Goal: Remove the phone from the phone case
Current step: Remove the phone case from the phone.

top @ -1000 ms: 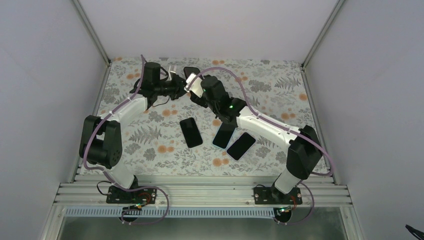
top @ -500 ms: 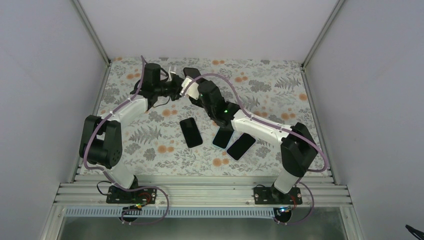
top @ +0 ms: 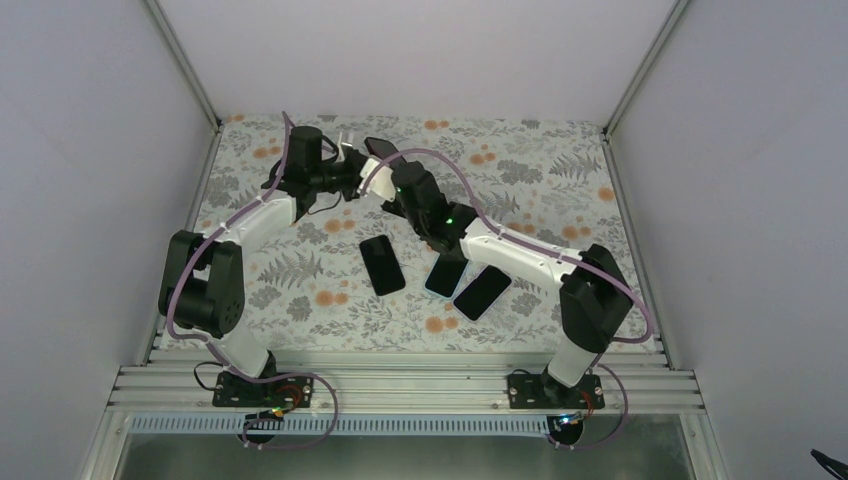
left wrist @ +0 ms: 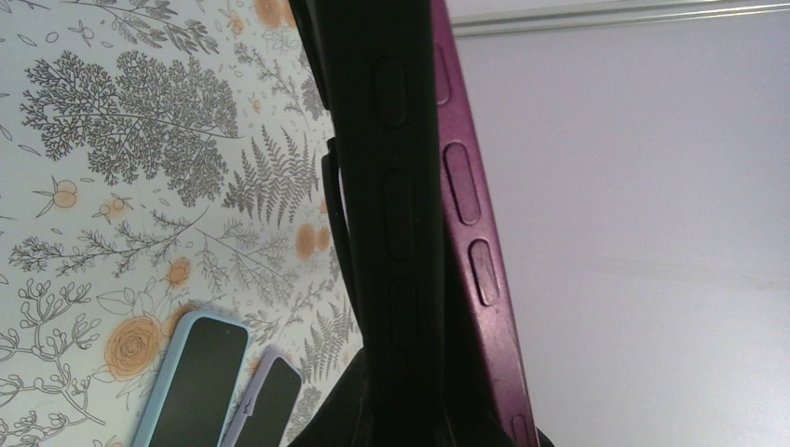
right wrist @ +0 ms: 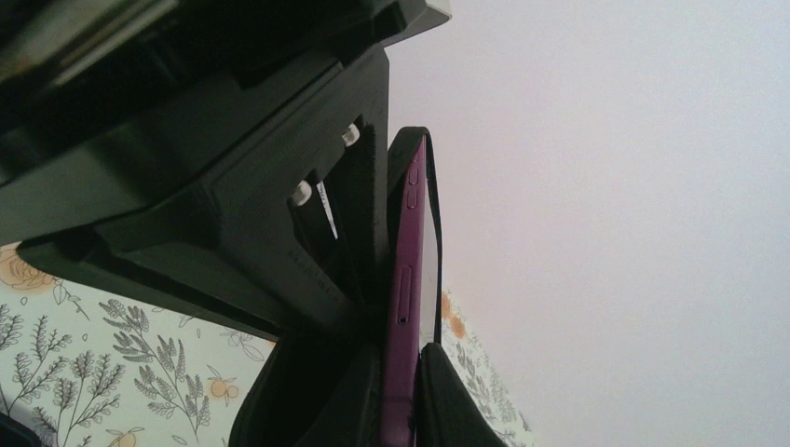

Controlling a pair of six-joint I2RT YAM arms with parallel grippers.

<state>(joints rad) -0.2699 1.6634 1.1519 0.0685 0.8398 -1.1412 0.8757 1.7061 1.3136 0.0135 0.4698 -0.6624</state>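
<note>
A purple phone (left wrist: 464, 214) sits edge-on in a black phone case (left wrist: 391, 186), held up in the air at the back of the table. My left gripper (top: 352, 165) is shut on the case from the left, and its fingers are barely visible. My right gripper (right wrist: 401, 410) is shut on the phone's (right wrist: 402, 298) lower end, with one black finger (right wrist: 452, 400) on each side. The case's thin black rim (right wrist: 435, 233) stands slightly away from the phone's edge. In the top view the two grippers meet at the phone (top: 380, 150).
Three other phones lie on the floral table: a black one (top: 382, 264), a second (top: 446, 272) and a third (top: 482, 292). The left wrist view shows a light-blue-cased phone (left wrist: 196, 377) and a lilac-cased one (left wrist: 265, 405). The back wall is close behind the grippers.
My right gripper has gone from open to shut on the held phone. The left arm and the case have stayed still.
</note>
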